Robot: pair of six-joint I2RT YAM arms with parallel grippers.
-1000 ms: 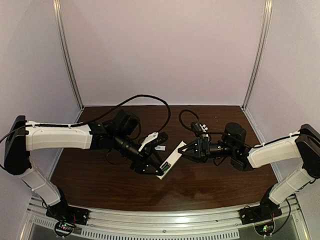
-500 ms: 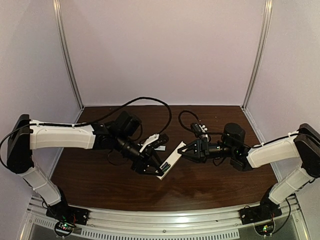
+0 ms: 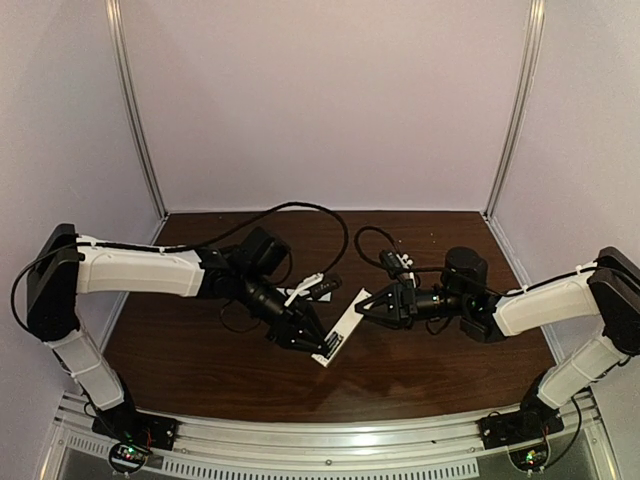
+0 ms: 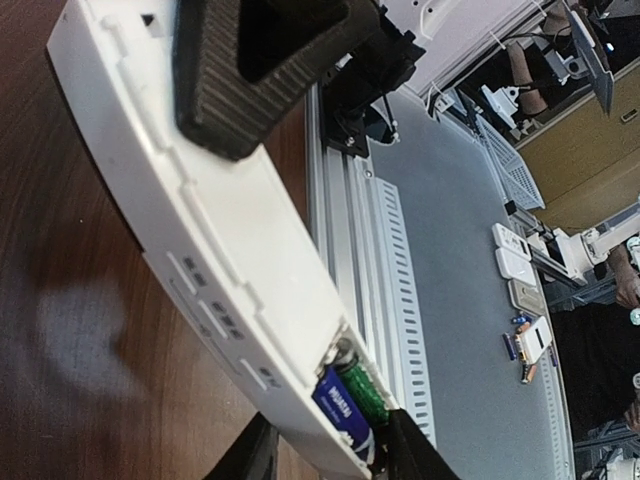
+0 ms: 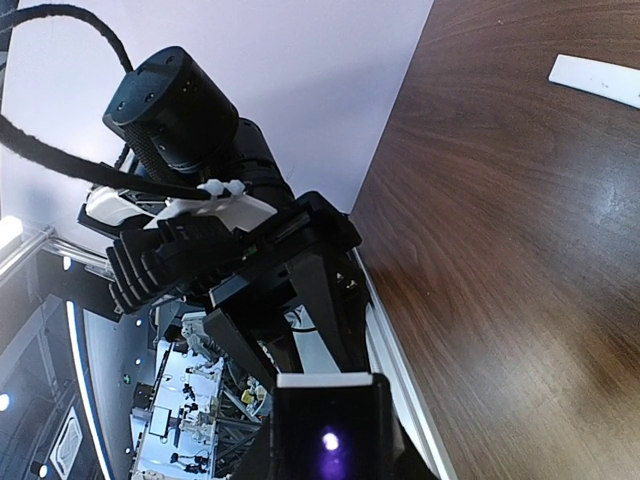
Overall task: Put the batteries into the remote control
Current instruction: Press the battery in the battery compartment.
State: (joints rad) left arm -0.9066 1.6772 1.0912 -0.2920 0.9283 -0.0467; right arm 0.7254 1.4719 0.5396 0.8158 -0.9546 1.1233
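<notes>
So basically the remote control (image 3: 343, 325) is up off the table (image 3: 420, 370), hanging tilted between the two arms. The right gripper (image 3: 368, 303) is clamped tight on the far end of it. I'd guess that's purely to act as a vise, so the bar can't swing or slide when something pushes on the other end. From the left wrist view you can see one ribbed pad (image 4: 235, 95) of it pressed flat on the white casing.

The batteries (image 4: 347, 400) are already sitting side by side in the uncovered near end of the remote control, a blue one in front and a green one tucked behind it. The left gripper (image 3: 315, 343) has its jaws either side of that end, close in on the casing. I honestly can't tell whether they're pinching it or just bracketing it. My read is it's there to press the cells home or steady that end.

A flat white strip (image 5: 595, 80) lies on its own on the table, well apart from everything. Probably the cover, parked out of the way, so closing up looks like the bit not yet done
</notes>
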